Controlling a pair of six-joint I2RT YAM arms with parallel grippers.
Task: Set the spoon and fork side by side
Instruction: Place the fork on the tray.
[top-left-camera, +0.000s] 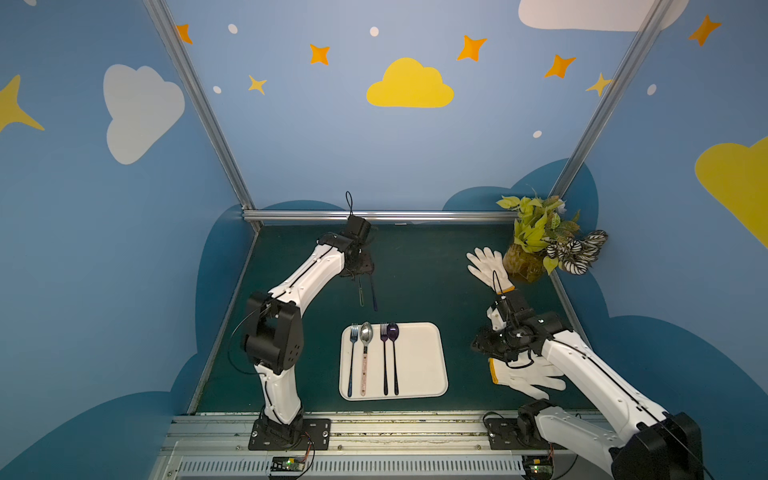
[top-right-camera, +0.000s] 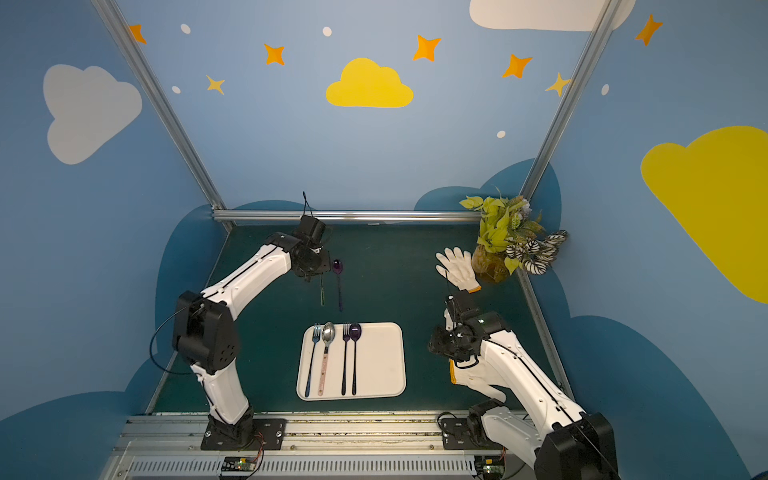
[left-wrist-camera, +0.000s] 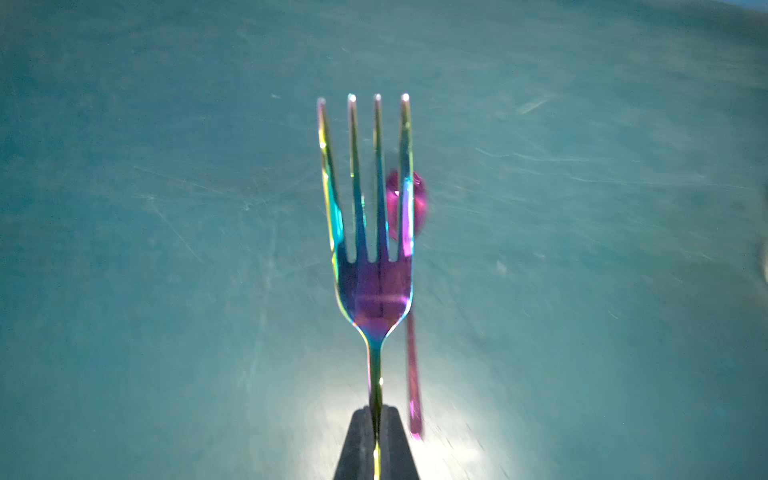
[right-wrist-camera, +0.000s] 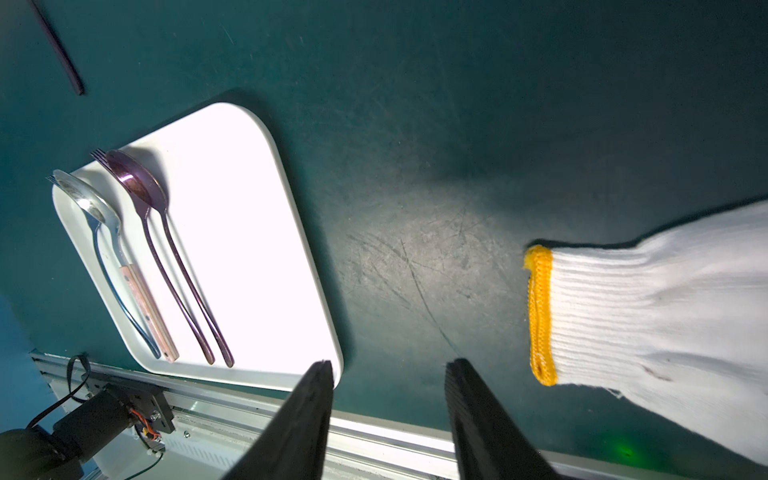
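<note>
With the left gripper (left-wrist-camera: 376, 411) clamped on the fork (left-wrist-camera: 374, 286) (lower centre of frame), keep it level, clear of the spoon (left-wrist-camera: 420, 203) just right.

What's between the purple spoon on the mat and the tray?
Only bare mat, seen in both top views. The spoon ends short of the tray; the fork, clamped in the left gripper, sits beside it.

Rainbow sheen, purple through teal to gold, on rainbow fork (left-wrist-camera: 374, 291). Magenta spoon (left-wrist-camera: 411, 208) behind. Dark green mat (top-left-camera: 436, 270). White tray (top-left-camera: 419, 357), centre of frame: blue fork (top-left-camera: 352, 365), silver spoon (top-left-camera: 366, 333) with pink handle, purple fork (top-left-camera: 384, 361), purple spoon (top-left-camera: 392, 331). White glove (right-wrist-camera: 644, 311), yellow cuff. Blue walls (top-left-camera: 374, 158), yellow cloud (top-left-camera: 409, 85), orange stars (top-left-camera: 320, 54).
</note>
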